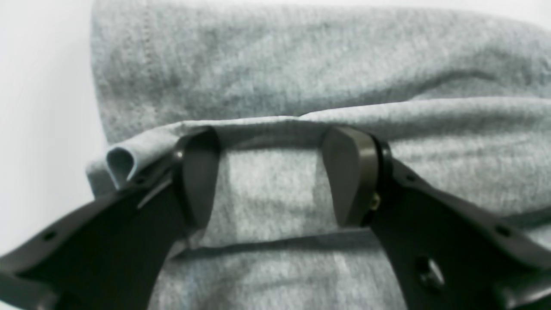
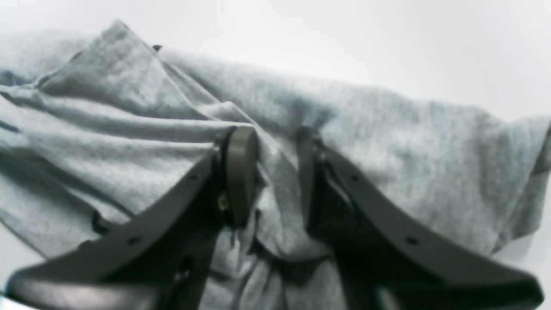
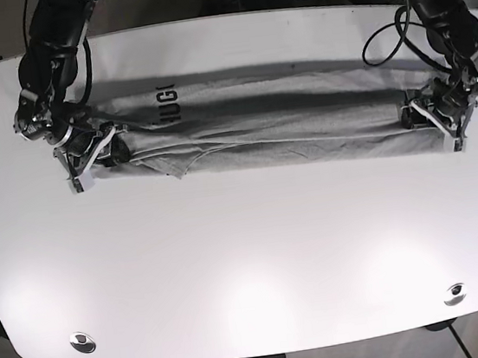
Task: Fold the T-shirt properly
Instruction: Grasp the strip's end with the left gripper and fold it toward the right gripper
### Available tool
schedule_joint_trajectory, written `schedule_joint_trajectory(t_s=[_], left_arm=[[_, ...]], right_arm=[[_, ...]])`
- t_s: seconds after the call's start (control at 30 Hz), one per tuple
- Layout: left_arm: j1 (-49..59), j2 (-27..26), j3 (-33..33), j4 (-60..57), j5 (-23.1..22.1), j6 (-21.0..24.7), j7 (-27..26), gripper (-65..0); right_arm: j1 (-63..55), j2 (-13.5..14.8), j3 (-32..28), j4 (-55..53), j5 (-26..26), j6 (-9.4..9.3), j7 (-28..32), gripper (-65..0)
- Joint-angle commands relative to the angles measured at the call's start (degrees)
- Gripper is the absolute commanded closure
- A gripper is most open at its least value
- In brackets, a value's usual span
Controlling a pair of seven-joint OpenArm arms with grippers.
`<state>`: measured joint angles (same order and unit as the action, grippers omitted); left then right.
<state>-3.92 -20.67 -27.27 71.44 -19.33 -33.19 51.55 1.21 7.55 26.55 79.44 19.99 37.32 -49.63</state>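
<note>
A grey T-shirt (image 3: 258, 124) lies as a long folded band across the far half of the white table (image 3: 248, 256). My left gripper (image 1: 275, 142) sits at the shirt's end on the right of the base view (image 3: 436, 115). Its jaws stand wide apart on the cloth, and a folded edge (image 1: 267, 122) lies across the fingertips. My right gripper (image 2: 277, 142) sits at the other end, on the left of the base view (image 3: 100, 152). Its jaws are close together on a bunched ridge of the shirt (image 2: 280, 181).
Dark lettering (image 3: 163, 96) shows on the shirt's far layer near the left end. A loose point of cloth (image 3: 177, 171) hangs off the near edge. Cables (image 3: 388, 38) run beside the arm at the back right. Two round fittings (image 3: 83, 341) sit near the table's front edge.
</note>
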Motion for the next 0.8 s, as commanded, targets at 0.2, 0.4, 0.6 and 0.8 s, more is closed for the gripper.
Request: schedule_joint_trajectory(t_s=[0.2, 0.4, 0.6, 0.8], left_arm=[[-0.5, -0.2, -4.0, 10.9, -3.2, 0.1, 5.5, -38.9], [1.5, -0.7, -16.6, 11.4, -17.8, 0.1, 8.8, -52.1], [1.6, -0.4, -16.8, 1.4, -18.0, 0.1, 8.8, -52.8], [1.5, -0.5, -11.9, -3.8, -18.0, 0.1, 8.8, -51.0]], right_arm=[[0.6, 0.9, 0.3, 9.0, -1.8, -1.14, -4.0, -17.1], [-2.8, -0.3, 0.3, 19.1, -1.7, -0.79, -6.4, -17.1], [-4.3, -0.7, 0.3, 19.1, -1.7, -0.71, -6.4, -17.1], [-4.4, -0.7, 0.5, 18.8, -1.7, -0.71, -6.4, -17.1]])
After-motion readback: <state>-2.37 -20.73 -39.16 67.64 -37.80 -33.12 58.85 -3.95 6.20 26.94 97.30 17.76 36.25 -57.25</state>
